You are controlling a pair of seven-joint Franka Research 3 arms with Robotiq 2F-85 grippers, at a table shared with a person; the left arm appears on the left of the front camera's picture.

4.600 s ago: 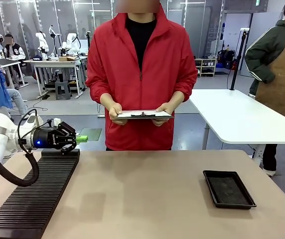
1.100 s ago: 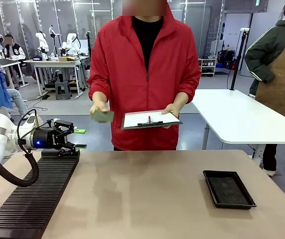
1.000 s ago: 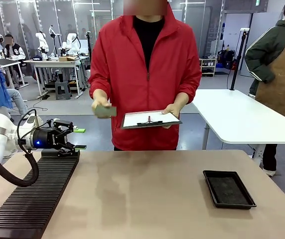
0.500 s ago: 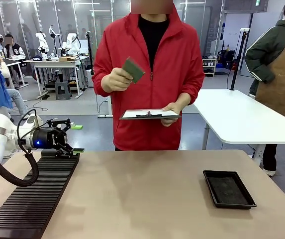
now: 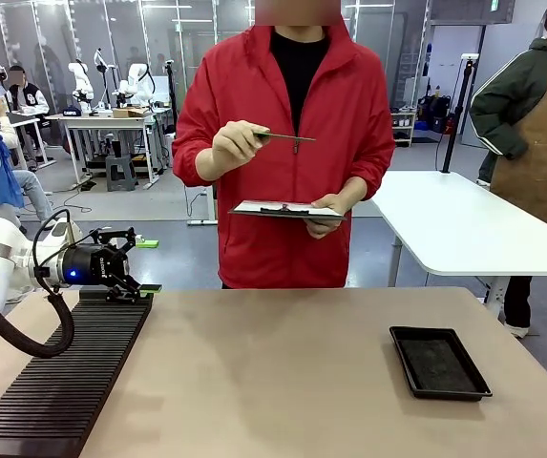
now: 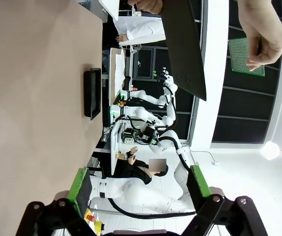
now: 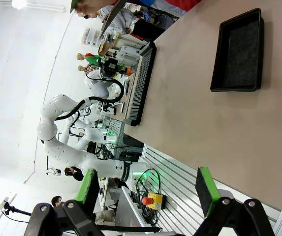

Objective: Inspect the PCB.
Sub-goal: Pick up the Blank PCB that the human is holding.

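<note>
While the left tool hangs over the far end of the black slotted rack, its two green-padded fingers stand wide apart and grip nothing, pointing across toward the middle of the table; and over on the other side the right tool is spread just as wide, nothing between its pads either, looking down the length of the tabletop. Out from there, the rack runs along the table's left side, and a shallow black tray sits on the right side, well apart from the rack. Beyond the far edge stands a person in a red jacket, and there's the PCB, up at chest height, pinched at one end by the person's hand and held level, so the front camera catches it edge-on as a thin dark line. From the left wrist camera its green, finely dotted face shows plainly. Just below it, the person's other hand holds a clipboard with white paper, and the board hovers above that, well clear of both tools
</note>
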